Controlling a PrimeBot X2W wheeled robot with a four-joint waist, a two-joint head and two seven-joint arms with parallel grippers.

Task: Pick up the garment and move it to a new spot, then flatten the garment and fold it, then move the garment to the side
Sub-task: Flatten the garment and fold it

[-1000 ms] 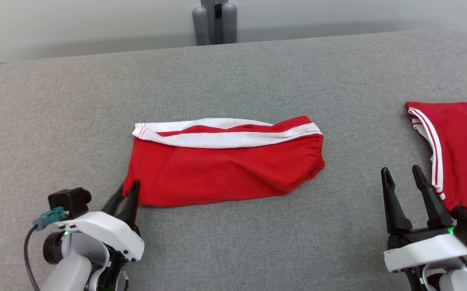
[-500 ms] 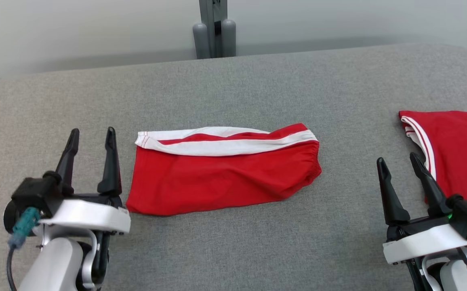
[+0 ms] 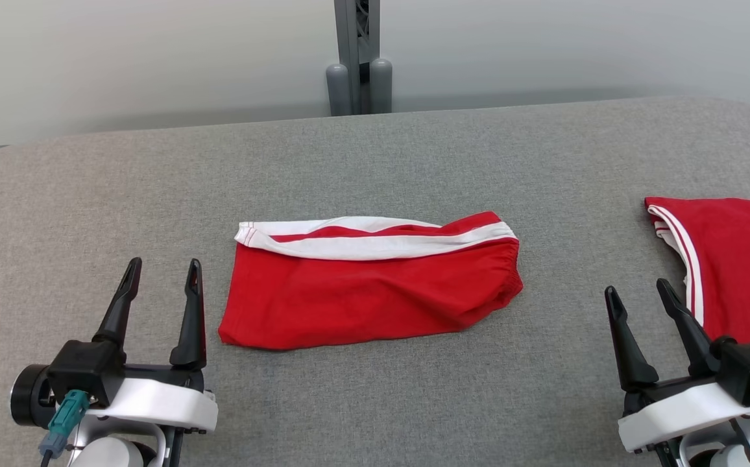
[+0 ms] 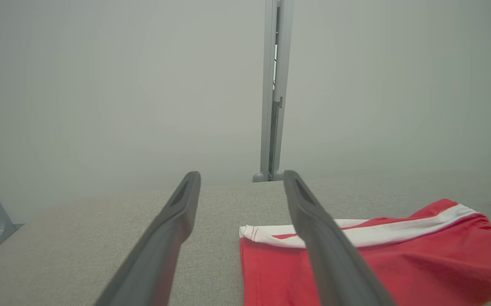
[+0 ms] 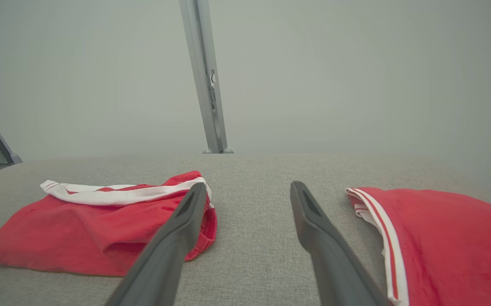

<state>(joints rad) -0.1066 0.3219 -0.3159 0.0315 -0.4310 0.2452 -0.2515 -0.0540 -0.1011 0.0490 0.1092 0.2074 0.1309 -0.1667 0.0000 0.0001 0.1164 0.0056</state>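
The folded garment (image 3: 368, 292) looks light, limp, slide-prone — I'd pinch both layers at its near-left corner. My left gripper (image 3: 164, 264) and right gripper (image 3: 636, 288) stand released, empty.

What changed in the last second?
The left gripper let go of the near-left corner of the shorts, opened and drew back to their left, clear of the cloth. The shorts stayed folded on the table. The right gripper stayed open beside the other red garment. The overall shift in the head view is the camera moving, not the things.
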